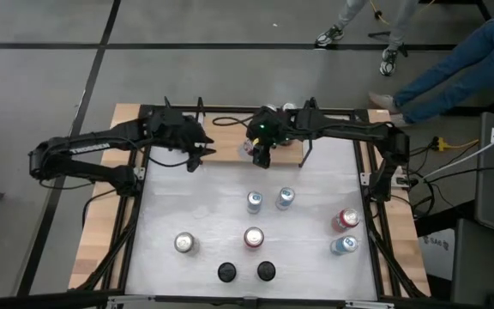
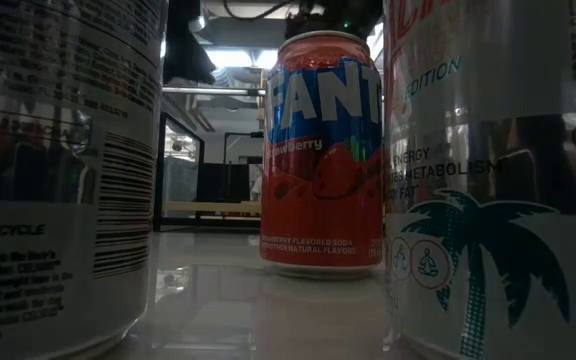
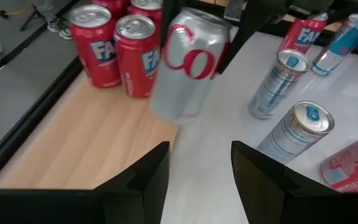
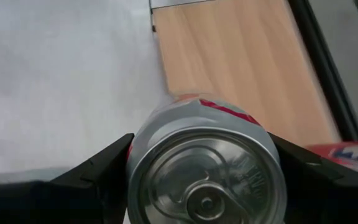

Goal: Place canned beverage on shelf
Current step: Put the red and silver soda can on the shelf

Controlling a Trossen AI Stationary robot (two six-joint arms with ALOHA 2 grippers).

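Observation:
My right gripper (image 1: 260,150) is shut on a silver can with red letters (image 3: 188,65), at the near edge of the light-wood shelf (image 3: 92,143) by the table's far side. The right wrist view looks down on the can's top (image 4: 207,180), with the shelf (image 4: 241,62) beyond it. Several red Fanta cans (image 3: 117,46) stand upright on the shelf. My left gripper (image 3: 201,180) is open and empty, left of the can, pointing toward it; it also shows in the high view (image 1: 197,153). My right gripper pinches the silver can's upper side wall (image 3: 225,37) between its two fingers, one on each side (image 4: 114,168). The fingers come from above, pointing down along the can. The can hangs tilted over the shelf's near edge; whether its bottom touches the board I cannot tell.
On the white table stand two slim silver-blue cans (image 1: 254,202) (image 1: 286,198), a red can (image 1: 346,220), a blue one (image 1: 343,245), a silver one (image 1: 184,243), a red Fanta can (image 2: 320,150) and two black cans (image 1: 226,272). People's legs (image 1: 453,69) show beyond the far edge.

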